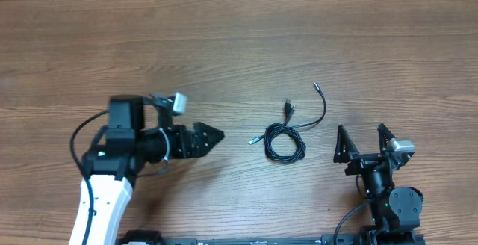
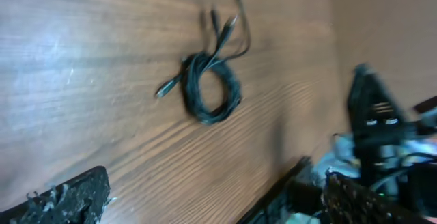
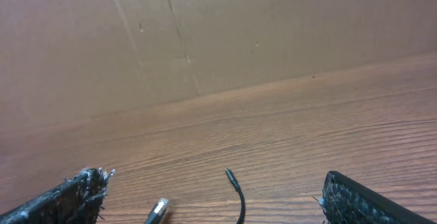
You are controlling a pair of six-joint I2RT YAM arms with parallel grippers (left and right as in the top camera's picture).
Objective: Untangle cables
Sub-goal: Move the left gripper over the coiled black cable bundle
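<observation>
— Where do the thin black cables (image 1: 285, 142) (image 2: 208, 87) lie?

— Bunched in a small round coil on the brown wood-grain table (image 1: 224, 43), a little right of centre. Four ends stray out of it. A silver-tipped one pokes left, a dark plug and another end point toward the far side, and a longer strand curves far and right, ending in a small tip.

— And relative to the grippers?

— The coil sits between them and touches neither. The left gripper (image 1: 216, 134) is to its left, aimed at it along the table, with bare wood between its tips and the silver end. The right gripper (image 1: 364, 142) is near the coil on its right, pointing toward the far side.

— How do the jaws stand?

— Both are spread. The right gripper's fingers (image 3: 68, 200) stand wide at the bottom corners of its wrist view (between them, farther out, show the long strand's tip (image 3: 235, 183) and a silver-ended plug (image 3: 157, 210)). The left one looks narrow from overhead, but in its wrist view the fingers (image 2: 68, 197) are well apart, with the coil beyond them.
</observation>
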